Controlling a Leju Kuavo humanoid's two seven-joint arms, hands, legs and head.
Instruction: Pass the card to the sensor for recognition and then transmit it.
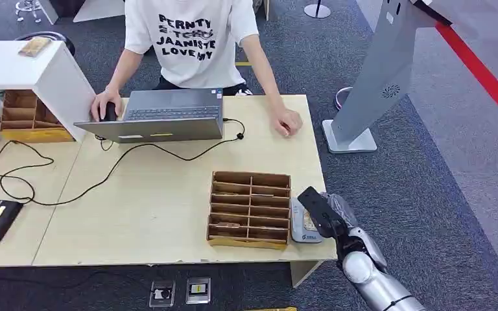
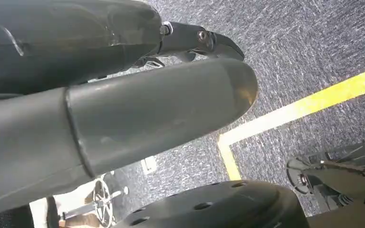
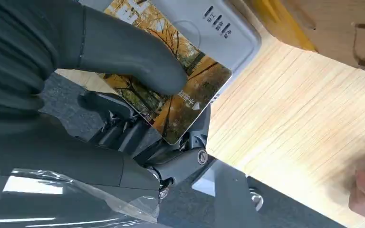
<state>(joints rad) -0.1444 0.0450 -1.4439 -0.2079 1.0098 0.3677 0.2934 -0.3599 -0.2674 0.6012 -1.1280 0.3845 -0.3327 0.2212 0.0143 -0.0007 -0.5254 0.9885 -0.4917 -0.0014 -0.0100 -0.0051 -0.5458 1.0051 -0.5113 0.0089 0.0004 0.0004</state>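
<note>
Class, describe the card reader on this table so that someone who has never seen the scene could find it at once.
Start at the light wooden table and find the brown cardboard divider tray near its front right corner. The card reader lies flat right beside that tray, between it and the robot's right hand, which holds a card with an autumn-tree picture. Its pale grey plastic sets it apart.

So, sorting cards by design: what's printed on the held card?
Golden-orange autumn trees on the card, pinched by the right robot hand; clearest in the right wrist view.
</note>
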